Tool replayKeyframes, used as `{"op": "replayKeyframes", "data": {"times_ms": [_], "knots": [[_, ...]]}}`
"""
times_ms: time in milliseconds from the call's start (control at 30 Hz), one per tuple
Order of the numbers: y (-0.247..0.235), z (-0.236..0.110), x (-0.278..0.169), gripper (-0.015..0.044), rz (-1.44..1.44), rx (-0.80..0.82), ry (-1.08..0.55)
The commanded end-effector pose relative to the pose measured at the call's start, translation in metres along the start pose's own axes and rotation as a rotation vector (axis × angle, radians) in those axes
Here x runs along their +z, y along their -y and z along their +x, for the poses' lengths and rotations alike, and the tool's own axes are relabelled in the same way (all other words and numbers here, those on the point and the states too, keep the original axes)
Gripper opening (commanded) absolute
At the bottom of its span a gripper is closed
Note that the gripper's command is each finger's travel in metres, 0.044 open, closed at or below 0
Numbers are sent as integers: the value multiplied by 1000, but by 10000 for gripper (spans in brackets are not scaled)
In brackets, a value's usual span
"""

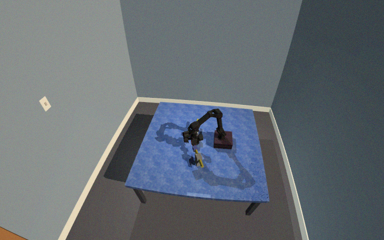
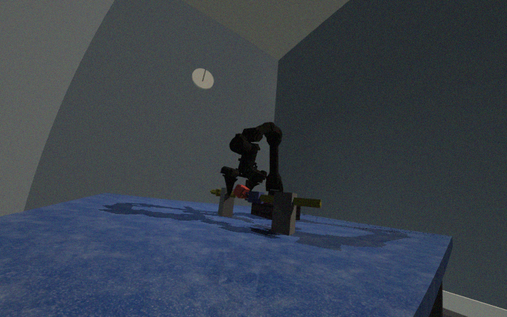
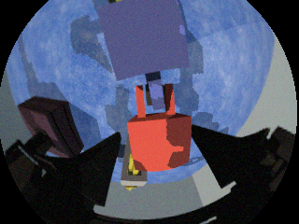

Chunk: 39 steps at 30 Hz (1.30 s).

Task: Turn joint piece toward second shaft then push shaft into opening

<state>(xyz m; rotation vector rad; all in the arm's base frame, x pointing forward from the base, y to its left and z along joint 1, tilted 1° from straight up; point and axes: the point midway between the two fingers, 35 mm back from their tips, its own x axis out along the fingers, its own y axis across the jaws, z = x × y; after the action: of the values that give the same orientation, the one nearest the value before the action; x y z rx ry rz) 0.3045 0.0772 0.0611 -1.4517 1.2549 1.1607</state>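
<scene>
My claw, top view: the claw [image 1: 193, 139] [image 2: 239, 191] [image 3: 156, 133] hung over the middle of the blue table [image 1: 169, 176] [image 2: 149, 257] [image 3: 234, 56], its fingers spread.
Joint piece, top view: I could not make it out under my own dark parts.
Near shaft and block, top view: the yellow near shaft [image 1: 201, 163] [image 2: 307, 202] ran through the near grey block [image 1: 199, 158] [image 2: 284, 214], just beside my claw.
Arm base, top view: my dark red base [image 1: 218, 145] [image 2: 261, 210] [image 3: 35, 109] stood on the table, apart from both the claw and the near block.
My claw, exterior view: its fingers pointed down, wide apart, around the level of the red joint piece [image 2: 241, 191] [image 3: 159, 142]. Contact I could not judge there.
Joint piece, exterior view: it sat between the blocks, next to the violet piece [image 2: 255, 197] [image 3: 145, 37] on the near shaft's end.
Far shaft and block, exterior view: the yellow far shaft [image 2: 215, 192] [image 3: 133, 165] passed through the far grey block [image 2: 226, 205] [image 3: 134, 178].
My claw, wrist view: fully open and gripping nothing, one black finger on either side of the joint piece.
Joint piece, wrist view: its two red prongs reached toward the violet piece, around the narrow violet link; the far shaft showed partly behind its body.
</scene>
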Motion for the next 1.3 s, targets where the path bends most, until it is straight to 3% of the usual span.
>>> {"op": "replayKeyframes", "data": {"times_ms": [0,133,467,1267], "knots": [[-1,10,0,440,-1,10,-1],[-2,14,0,440,-1,10,-1],[-2,14,0,182,-1,10,-1],[-2,14,0,182,-1,10,-1]]}}
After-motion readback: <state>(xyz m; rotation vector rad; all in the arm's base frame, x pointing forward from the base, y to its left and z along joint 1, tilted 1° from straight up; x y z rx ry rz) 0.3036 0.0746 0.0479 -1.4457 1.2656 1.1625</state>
